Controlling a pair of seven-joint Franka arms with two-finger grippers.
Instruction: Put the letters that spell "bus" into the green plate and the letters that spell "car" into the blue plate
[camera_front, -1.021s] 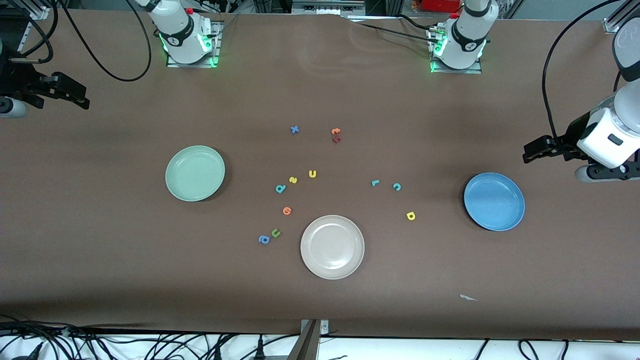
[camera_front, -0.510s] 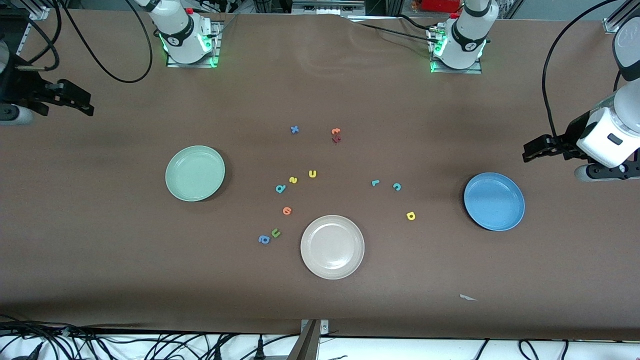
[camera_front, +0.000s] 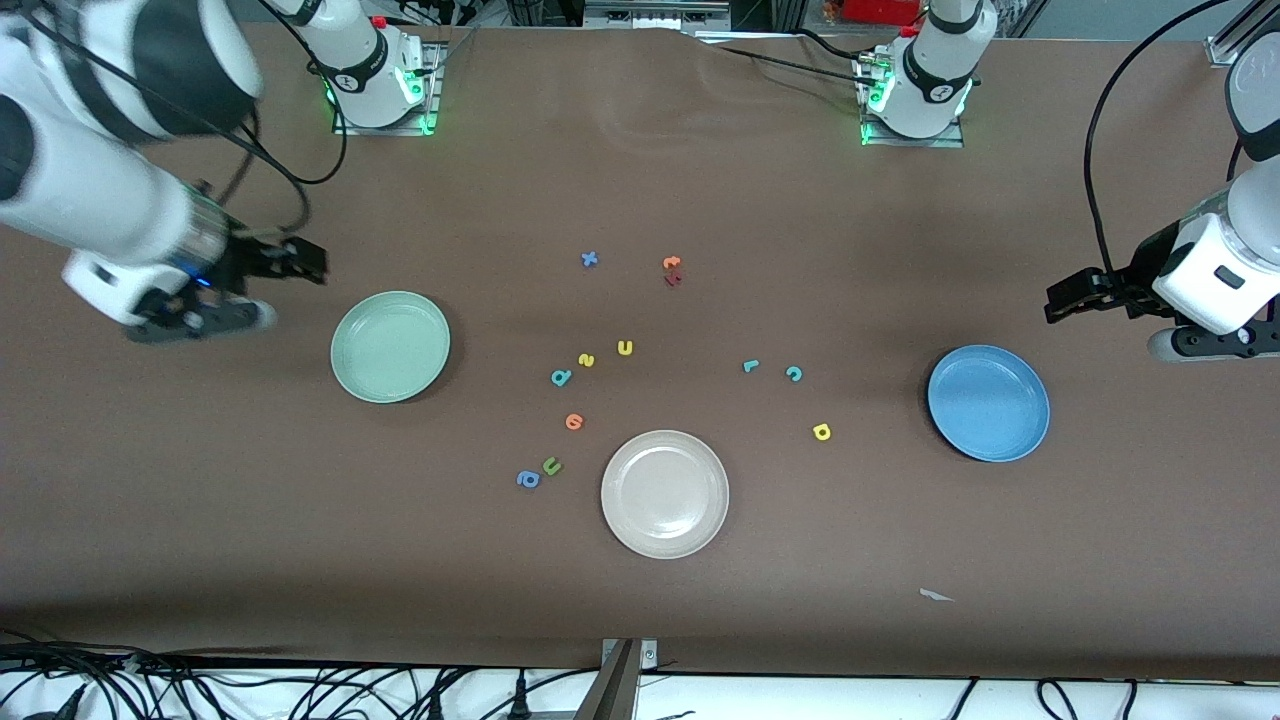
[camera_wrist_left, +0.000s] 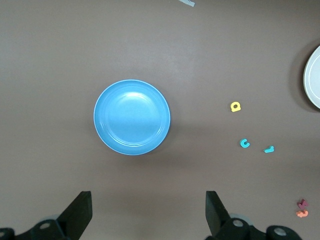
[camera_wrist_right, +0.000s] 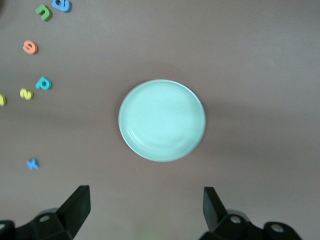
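The green plate (camera_front: 390, 346) lies toward the right arm's end of the table and holds nothing. The blue plate (camera_front: 988, 403) lies toward the left arm's end, also bare. Between them sit the teal "b" (camera_front: 561, 377), yellow "s" (camera_front: 586, 360) and yellow "u" (camera_front: 625, 348), then the teal "r" (camera_front: 750, 366), teal "c" (camera_front: 794, 374) and yellow "a" (camera_front: 821, 432). My right gripper (camera_front: 305, 262) hangs open over bare table beside the green plate (camera_wrist_right: 161, 120). My left gripper (camera_front: 1062, 302) hangs open beside the blue plate (camera_wrist_left: 132, 117). Both hold nothing.
A beige-white plate (camera_front: 665, 493) lies nearer the front camera, mid-table. Other letters lie around: an orange one (camera_front: 574, 421), a green "u" (camera_front: 551, 466), a blue "a" (camera_front: 527, 479), a blue "x" (camera_front: 589, 259), and an orange and dark red pair (camera_front: 672, 270). A paper scrap (camera_front: 936, 595) lies near the front edge.
My right arm has swung in from its end of the table to a spot beside the green plate. The left arm, the plates and the letters have not moved.
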